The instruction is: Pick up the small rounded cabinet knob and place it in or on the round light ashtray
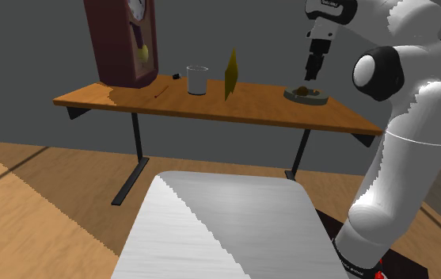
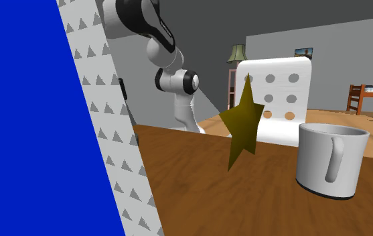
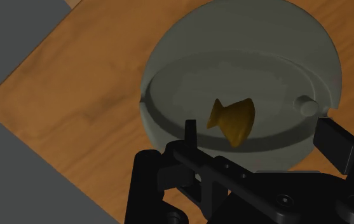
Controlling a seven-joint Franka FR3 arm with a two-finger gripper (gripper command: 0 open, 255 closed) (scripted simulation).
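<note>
The knob (image 3: pixel 232 119), a small golden-brown rounded piece, lies on its side inside the round grey ashtray (image 3: pixel 169 70). My gripper (image 3: pixel 263 137) hovers just above the dish, open, its black fingers (image 3: pixel 191 130) standing apart on either side of the knob without touching it. In the shoulder view the ashtray (image 1: pixel 294 95) sits near the right end of the wooden table (image 1: pixel 131 101), with the knob (image 1: pixel 308 92) a brown spot in it and the gripper (image 1: pixel 313 76) pointing straight down over it.
Along the table stand a dark red clock case (image 1: pixel 121 40), a white cup (image 1: pixel 197 79) and an upright olive-gold star (image 1: pixel 230 75). In the second exterior view the star (image 2: pixel 242 124) and cup (image 2: pixel 329 161) are close up, beside a blue panel (image 2: pixel 31 121).
</note>
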